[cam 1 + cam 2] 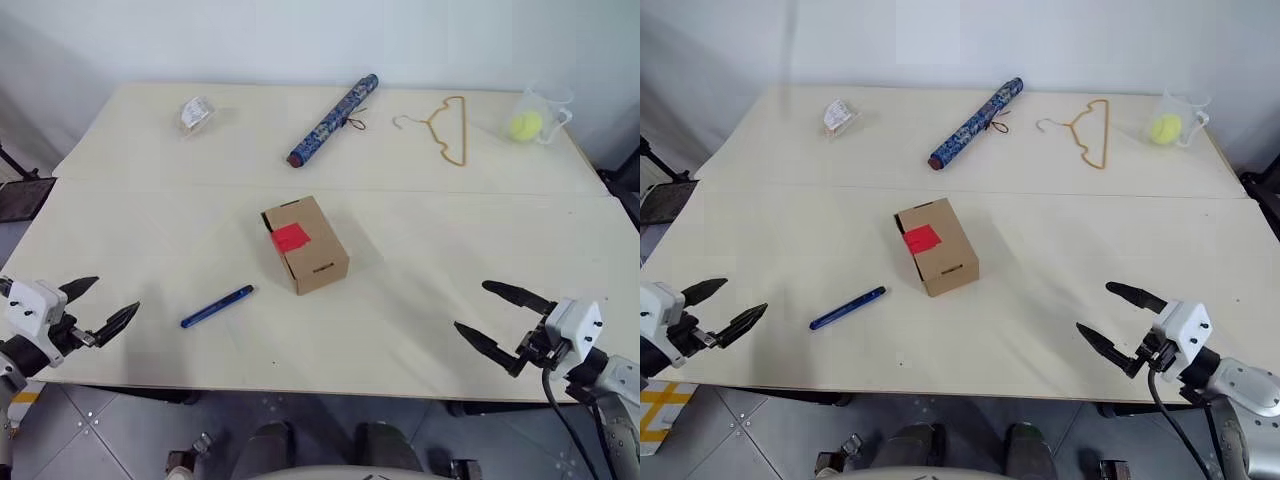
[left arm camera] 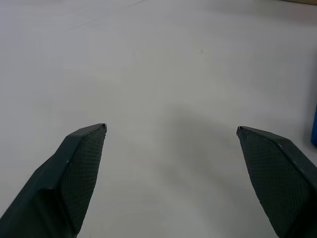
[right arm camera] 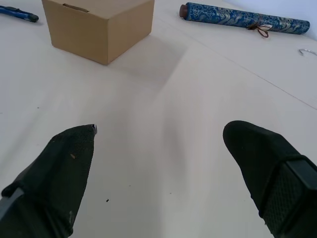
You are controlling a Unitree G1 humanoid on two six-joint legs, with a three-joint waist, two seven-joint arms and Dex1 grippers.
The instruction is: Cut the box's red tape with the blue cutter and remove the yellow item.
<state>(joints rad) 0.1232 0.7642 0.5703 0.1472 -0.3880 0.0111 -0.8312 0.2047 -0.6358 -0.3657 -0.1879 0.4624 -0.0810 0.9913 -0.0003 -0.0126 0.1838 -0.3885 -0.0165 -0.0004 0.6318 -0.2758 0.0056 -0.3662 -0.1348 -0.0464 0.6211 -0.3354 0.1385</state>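
Small brown cardboard box (image 1: 306,244) sits closed near the middle of the pale desk (image 1: 450,250), turned at an angle, flaps shut under a small bright red tape square (image 1: 291,237) on its top. Yellow item not seen, presumably sealed inside. Slim blue pen-like cutter (image 1: 216,307) lies flat just beside the box toward the front-left of the desk, apart from it, untouched. It is nearer the left arm, so that arm likely takes it.

Left gripper (image 1: 103,305) hovers at the desk's front-left corner, black fingers spread wide, nothing between them. Right gripper (image 1: 500,316) hovers at the front-right edge, fingers also spread wide, empty, aimed in toward the box. Both look like a ready pose, task not yet begun.

Along the far edge, well apart: long blue patterned rolled-up scroll, tan wire hanger (image 1: 442,128), clear cup (image 1: 541,110) holding a pale yellow-green ball (image 1: 525,126) at the far-right corner, clear crumpled wrapper (image 1: 196,113) far-left. Likely distractors.
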